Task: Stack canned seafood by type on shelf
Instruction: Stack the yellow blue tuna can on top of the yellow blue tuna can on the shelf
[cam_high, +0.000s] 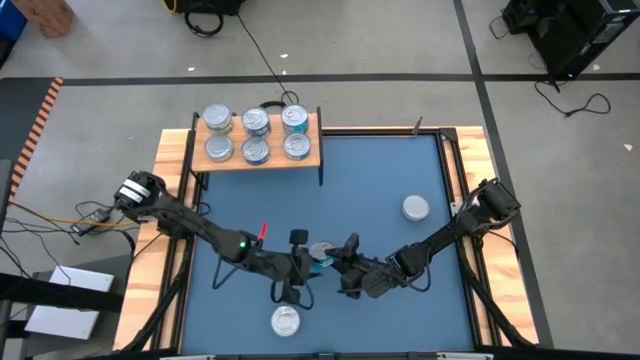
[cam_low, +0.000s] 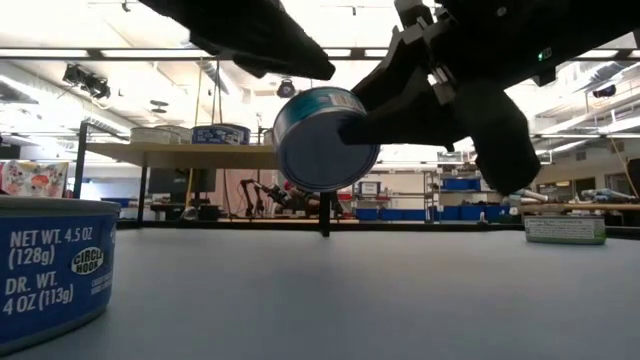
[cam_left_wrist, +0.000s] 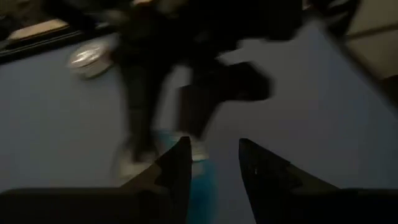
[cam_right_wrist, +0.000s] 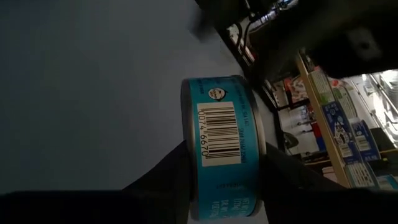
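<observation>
Mid-handover above table centre: right gripper (cam_right_wrist: 221, 168) clamping teal tuna can (cam_right_wrist: 224, 146); left gripper (cam_left_wrist: 211, 165) parted, empty. Best carried level toward shelf (cam_high: 260, 158) at eleven o'clock.

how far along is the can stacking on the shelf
Six cans already sit on the shelf. In hand: the right gripper holds a teal can on edge above the table, with the left gripper open beside it. Left: a can at the near edge and one by the right side.
</observation>
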